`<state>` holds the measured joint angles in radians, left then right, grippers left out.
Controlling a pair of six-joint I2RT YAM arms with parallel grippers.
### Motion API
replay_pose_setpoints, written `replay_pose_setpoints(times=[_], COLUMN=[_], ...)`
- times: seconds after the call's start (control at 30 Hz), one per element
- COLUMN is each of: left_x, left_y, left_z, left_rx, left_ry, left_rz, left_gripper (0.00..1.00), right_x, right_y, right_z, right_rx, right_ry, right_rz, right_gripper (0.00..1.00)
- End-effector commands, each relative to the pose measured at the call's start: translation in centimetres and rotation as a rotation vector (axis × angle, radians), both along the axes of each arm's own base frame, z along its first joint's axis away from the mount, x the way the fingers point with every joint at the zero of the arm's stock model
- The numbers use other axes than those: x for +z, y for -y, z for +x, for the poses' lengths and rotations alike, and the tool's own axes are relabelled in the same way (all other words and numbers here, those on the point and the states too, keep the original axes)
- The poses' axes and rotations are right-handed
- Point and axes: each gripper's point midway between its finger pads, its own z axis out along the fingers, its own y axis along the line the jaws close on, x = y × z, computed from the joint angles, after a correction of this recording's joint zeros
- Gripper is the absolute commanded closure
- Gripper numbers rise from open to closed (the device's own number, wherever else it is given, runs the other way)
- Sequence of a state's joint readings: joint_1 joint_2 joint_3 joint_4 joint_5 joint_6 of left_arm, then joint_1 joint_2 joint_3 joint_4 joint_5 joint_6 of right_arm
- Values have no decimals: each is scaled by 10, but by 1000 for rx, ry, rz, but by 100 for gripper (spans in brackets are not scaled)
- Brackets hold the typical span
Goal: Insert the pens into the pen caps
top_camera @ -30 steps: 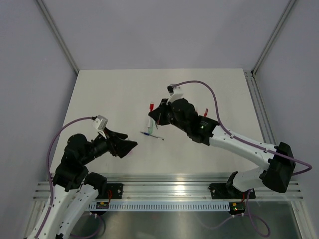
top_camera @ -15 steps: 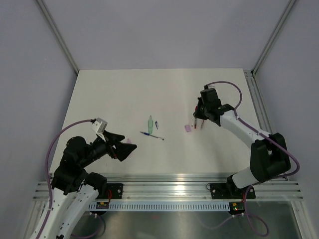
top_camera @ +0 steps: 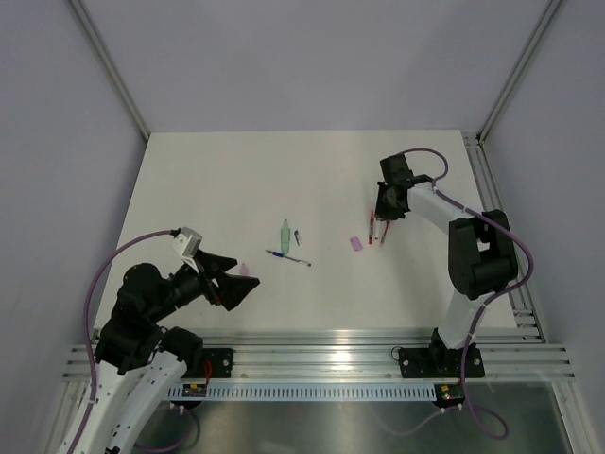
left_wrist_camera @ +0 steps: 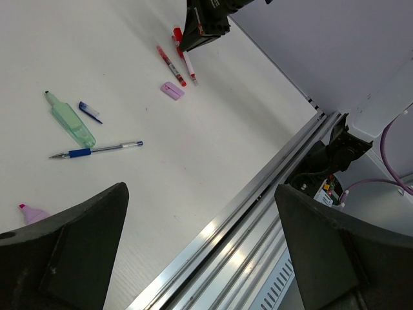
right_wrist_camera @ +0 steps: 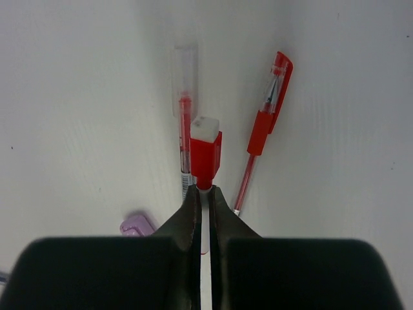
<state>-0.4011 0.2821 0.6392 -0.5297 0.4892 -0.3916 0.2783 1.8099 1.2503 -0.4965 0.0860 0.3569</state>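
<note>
My right gripper (right_wrist_camera: 205, 188) is shut on a slim white pen whose red end (right_wrist_camera: 206, 154) sticks out past the fingertips, low over the table at the back right (top_camera: 383, 210). Beneath it lie a red pen (right_wrist_camera: 184, 132) and a second red pen (right_wrist_camera: 263, 126) side by side, and a pale pink block (right_wrist_camera: 137, 225) to their left. In the middle are a pale green bottle (top_camera: 285, 232), a small blue cap (top_camera: 297, 237) and a blue pen (top_camera: 288, 257). My left gripper (top_camera: 238, 287) is open and empty near the front left, with a pink piece (left_wrist_camera: 32, 212) beside it.
The metal rail (top_camera: 321, 359) runs along the table's near edge, right under my left gripper's jaws in the left wrist view. The right arm's base (top_camera: 463, 355) stands on it. Frame posts (top_camera: 113, 71) rise at the back corners.
My right arm swung from the table's middle to the back right, carrying the red-ended pen. My left gripper opened wide.
</note>
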Motion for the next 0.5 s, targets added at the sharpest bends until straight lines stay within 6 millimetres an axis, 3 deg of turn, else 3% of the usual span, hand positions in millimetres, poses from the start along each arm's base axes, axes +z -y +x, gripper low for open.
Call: replay_pose_setpoints(times=[0.0, 0.27, 0.47], left_x=[14, 14, 12], left_y=[1, 0, -1], left_z=[-3, -2, 0], left_rx=[-18, -6, 4], left_ry=[61, 59, 55], left_rz=[-16, -18, -13], left_gripper=[1, 1, 1], right_x=[-1, -18, -8], right_y=[3, 2, -1], right_z=[8, 13, 17], right_rx=[26, 11, 5], right_ry=[-28, -96, -65], right_rz=[-6, -7, 10], right_gripper=[98, 91, 77])
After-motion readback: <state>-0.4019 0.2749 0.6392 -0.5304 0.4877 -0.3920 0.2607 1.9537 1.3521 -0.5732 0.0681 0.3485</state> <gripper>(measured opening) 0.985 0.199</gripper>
